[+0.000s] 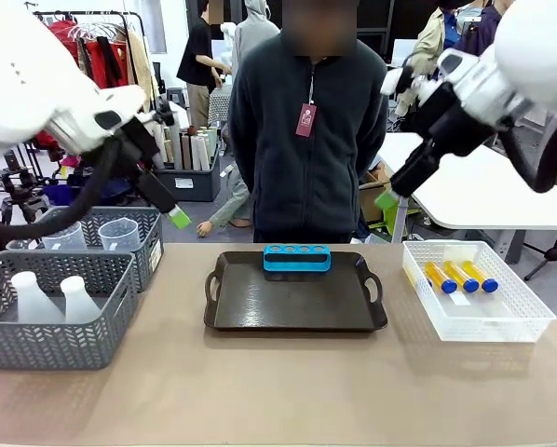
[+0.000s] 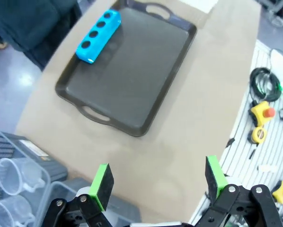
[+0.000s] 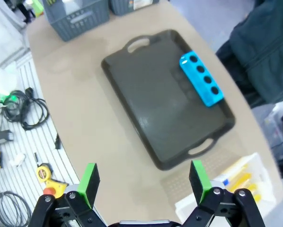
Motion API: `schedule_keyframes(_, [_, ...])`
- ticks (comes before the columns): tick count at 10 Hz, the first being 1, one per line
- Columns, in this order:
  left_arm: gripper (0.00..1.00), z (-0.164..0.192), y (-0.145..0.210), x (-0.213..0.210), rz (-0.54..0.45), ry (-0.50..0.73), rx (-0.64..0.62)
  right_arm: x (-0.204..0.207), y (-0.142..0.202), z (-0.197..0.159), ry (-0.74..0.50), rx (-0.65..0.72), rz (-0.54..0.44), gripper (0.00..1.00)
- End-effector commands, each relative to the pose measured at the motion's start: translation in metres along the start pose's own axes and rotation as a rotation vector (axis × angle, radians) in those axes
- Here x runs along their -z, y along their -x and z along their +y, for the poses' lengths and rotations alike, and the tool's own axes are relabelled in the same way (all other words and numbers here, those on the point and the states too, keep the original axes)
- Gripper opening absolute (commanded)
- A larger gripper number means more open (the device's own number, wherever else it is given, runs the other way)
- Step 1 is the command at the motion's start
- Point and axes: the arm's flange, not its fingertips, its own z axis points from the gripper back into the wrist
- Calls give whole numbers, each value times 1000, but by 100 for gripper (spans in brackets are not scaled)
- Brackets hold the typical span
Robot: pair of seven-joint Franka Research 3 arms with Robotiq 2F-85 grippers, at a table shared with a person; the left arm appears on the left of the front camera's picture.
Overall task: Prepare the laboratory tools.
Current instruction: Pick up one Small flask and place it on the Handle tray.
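Three amber tubes with blue caps (image 1: 461, 277) lie in a white basket (image 1: 502, 321) at the table's right; the right wrist view shows these tubes (image 3: 239, 181) at its lower right. Two translucent white conical flasks (image 1: 33, 299) stand in the front grey basket (image 1: 92, 335) on the left. Clear measuring beakers (image 1: 119, 234) sit in the grey basket behind it, and the beakers (image 2: 13, 173) also appear in the left wrist view. My left gripper (image 1: 174, 216) hangs open above the left baskets, its jaws (image 2: 159, 178) empty. High over the table's right side, my right gripper (image 1: 387, 197) is open and empty too (image 3: 144, 182).
A dark brown tray (image 1: 288, 312) lies at the table's middle with a blue four-hole rack (image 1: 297, 258) on its far edge. A person stands behind the far side. Cables and tools lie on a slatted surface (image 2: 269, 142) beside the table.
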Motion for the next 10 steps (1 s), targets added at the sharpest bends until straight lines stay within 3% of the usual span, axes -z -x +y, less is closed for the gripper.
schedule_keyframes(1, [100,16,0,-29,-38,-32,112,-23,-5,-23,-19,-58,-58,100])
schedule_keyframes(6, [100,49,0,-97,-226,-146,157,-86,-10,-60,122,-40,-202,100])
schedule_keyframes(10, [100,59,-13,-116,-244,-128,158,-106,-9,-83,138,-25,-201,100])
